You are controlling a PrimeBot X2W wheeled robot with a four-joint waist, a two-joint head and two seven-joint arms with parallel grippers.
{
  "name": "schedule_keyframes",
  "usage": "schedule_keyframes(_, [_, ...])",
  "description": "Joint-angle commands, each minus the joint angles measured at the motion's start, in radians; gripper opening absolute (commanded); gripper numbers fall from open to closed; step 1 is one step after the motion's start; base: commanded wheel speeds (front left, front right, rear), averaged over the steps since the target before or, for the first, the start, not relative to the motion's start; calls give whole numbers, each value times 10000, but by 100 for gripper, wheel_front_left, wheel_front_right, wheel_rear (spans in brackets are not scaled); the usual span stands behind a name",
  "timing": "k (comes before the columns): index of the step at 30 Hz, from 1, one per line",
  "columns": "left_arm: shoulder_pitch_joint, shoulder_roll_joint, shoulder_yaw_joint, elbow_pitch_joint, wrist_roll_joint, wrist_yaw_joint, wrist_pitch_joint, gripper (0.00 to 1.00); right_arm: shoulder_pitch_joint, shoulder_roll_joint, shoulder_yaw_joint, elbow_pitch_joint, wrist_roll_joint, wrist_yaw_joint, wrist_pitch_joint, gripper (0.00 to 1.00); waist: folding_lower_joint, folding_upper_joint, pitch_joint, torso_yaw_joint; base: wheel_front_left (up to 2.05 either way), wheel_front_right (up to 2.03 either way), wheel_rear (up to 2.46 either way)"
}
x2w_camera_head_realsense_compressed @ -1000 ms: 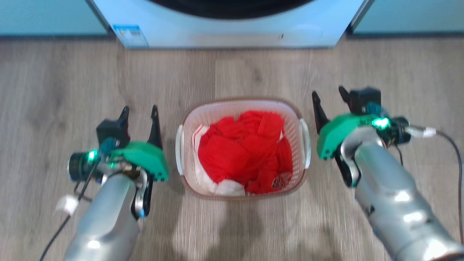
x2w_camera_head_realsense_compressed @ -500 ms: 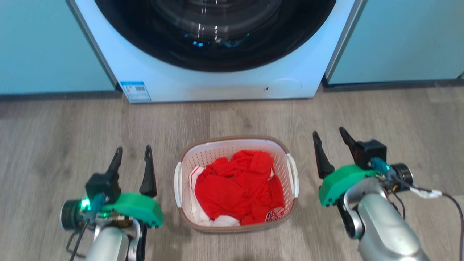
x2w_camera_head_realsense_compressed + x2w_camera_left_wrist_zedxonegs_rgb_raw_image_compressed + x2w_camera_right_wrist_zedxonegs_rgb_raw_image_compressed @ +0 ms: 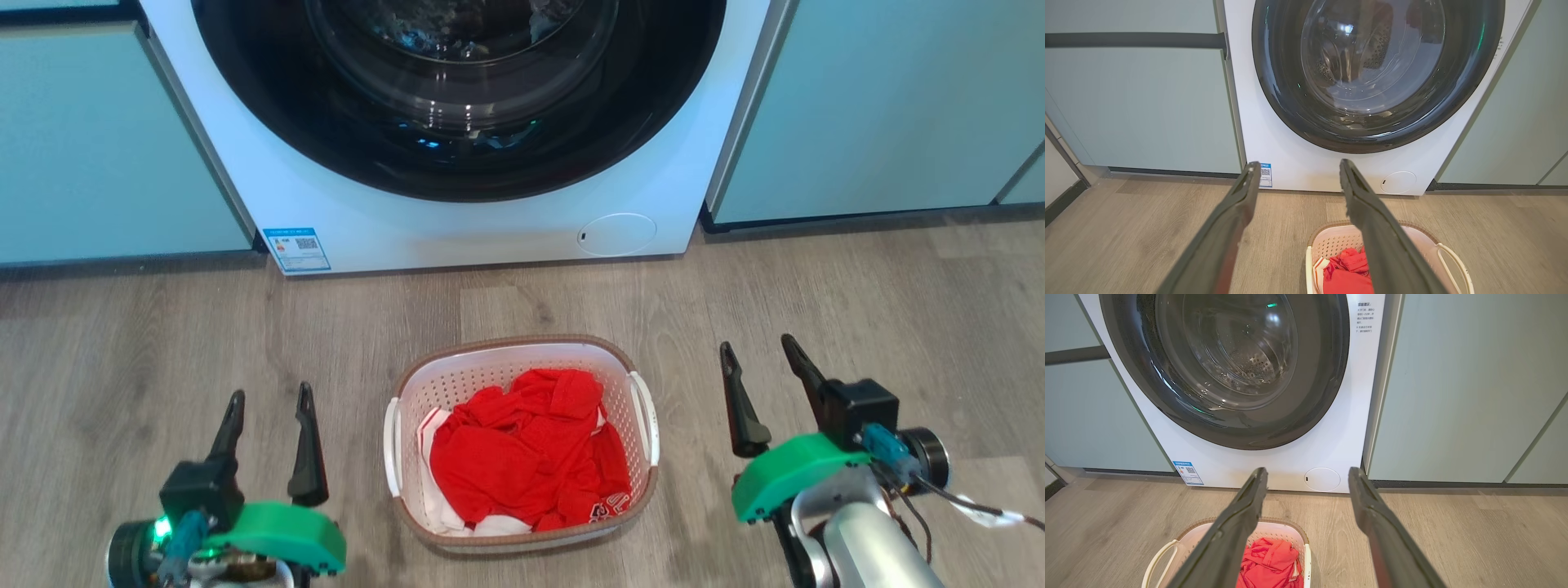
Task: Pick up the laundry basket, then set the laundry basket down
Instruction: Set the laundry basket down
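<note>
The laundry basket (image 3: 490, 377) stands on the wooden floor in front of the washing machine, white with perforated walls, a brown rim and white side handles. Red clothes (image 3: 522, 457) with some white cloth lie inside it. My left gripper (image 3: 271, 394) is open, left of the basket and apart from its left handle. My right gripper (image 3: 756, 345) is open, right of the basket and apart from the right handle. The left wrist view looks past the open left gripper (image 3: 1299, 164) to the laundry basket (image 3: 1333, 243) at the bottom. In the right wrist view the laundry basket (image 3: 1286, 527) lies below the open right gripper (image 3: 1307, 470).
A white washing machine (image 3: 457, 229) with a dark round door shut stands just beyond the basket. Pale blue-green cabinets (image 3: 882, 106) flank it on both sides. Bare wooden floor (image 3: 898, 294) stretches to the left and right of the basket.
The head camera has lifted and pulled back, so more of the washing machine shows and the basket looks smaller. Both grippers stay open and now sit slightly further back beside the basket.
</note>
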Motion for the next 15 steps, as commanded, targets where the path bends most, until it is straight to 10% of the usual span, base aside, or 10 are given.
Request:
schedule_keyframes(1, [-183, -19, 423, -403, 91, -64, -95, 100, -106, 66, 158, -394, -38, 58, -122, 100, 1, -1, -28, -9, 0, 0, 0])
schedule_keyframes(15, [397, -68, 653, -523, 334, -19, -95, 100, 512, 66, -350, -904, -198, 58, -122, 100, 1, -1, -359, 64, 0, 0, 0])
